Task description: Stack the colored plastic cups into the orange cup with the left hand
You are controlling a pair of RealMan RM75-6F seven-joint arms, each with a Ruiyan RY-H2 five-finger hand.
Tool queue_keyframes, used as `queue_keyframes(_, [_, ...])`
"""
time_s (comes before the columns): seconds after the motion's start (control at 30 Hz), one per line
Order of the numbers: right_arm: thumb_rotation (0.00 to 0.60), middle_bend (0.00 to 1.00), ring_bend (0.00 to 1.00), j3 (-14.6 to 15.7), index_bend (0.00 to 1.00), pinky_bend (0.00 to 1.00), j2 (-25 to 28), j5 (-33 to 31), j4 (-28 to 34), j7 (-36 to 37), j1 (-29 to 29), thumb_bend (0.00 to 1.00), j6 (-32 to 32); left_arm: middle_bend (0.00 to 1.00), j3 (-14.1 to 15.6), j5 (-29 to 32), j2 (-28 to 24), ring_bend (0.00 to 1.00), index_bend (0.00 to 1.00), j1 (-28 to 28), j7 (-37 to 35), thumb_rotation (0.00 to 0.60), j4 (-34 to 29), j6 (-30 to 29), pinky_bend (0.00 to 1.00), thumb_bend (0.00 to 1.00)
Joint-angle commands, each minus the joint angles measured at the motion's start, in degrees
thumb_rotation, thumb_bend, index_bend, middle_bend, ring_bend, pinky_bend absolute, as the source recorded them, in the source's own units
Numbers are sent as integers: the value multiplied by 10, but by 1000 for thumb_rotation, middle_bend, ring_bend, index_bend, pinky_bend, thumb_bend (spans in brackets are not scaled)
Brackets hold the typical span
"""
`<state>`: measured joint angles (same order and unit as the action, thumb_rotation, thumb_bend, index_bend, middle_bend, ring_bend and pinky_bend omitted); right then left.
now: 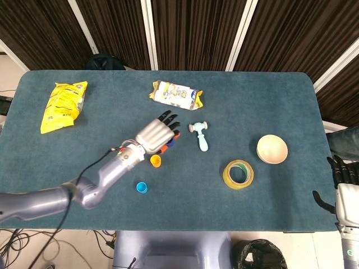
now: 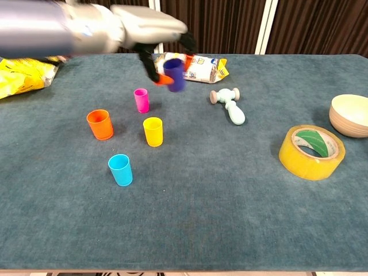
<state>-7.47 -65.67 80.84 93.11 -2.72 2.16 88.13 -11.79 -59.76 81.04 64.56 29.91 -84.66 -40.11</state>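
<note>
The left hand [image 2: 146,29] gripped the purple cup [image 2: 173,74] in its fingers and held it in the air above the table [image 2: 230,201], up over the pink cup [image 2: 141,100]. On the cloth below stood the orange cup [image 2: 100,124] at the left, the yellow cup [image 2: 153,131] just right of it, and the blue cup [image 2: 121,169] nearer. A toy hammer [image 2: 229,106] lay right of the cups, and a tape roll [image 2: 311,152] and a bowl [image 2: 349,114] sat further right. A snack pack [image 2: 192,66] lay at the far side and a yellow bag [image 1: 63,106] at far left. The right hand [image 1: 343,175] hung off the table's right edge with fingers apart, holding nothing.
</note>
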Motion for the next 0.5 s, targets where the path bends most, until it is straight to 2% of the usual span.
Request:
queue_keyframes(0.03, [600,78,126,1,85,84,-2,1,1,-3,1,325,-1,184,32,46,-112,0,462,-31,37,600,-112,-5,9,375])
queue_keyframes(0.13, [600,78,126,2,86,85,-4,0,0,-7,2,324,-3,184,49,56,-177,0,463,-50,45,600,-164,-16,8,375])
queue_keyframes(0.27, [600,78,126,2,86,85,-7,0,0,-12,3,324,-6,184,61,54,-222,0,459,-73,27,600,-197,-29,8,375])
queue_keyframes(0.37, [600,78,126,3,86,85,-9,-1,0,-15,4,324,-7,184,70,40,-235,0,453,-89,12,600,-196,-33,8,375])
queue_keyframes(0.5, [600,78,126,4,86,84,-10,1,0,-17,4,325,-6,184,76,21,-223,0,453,-104,-18,600,-175,-34,8,375])
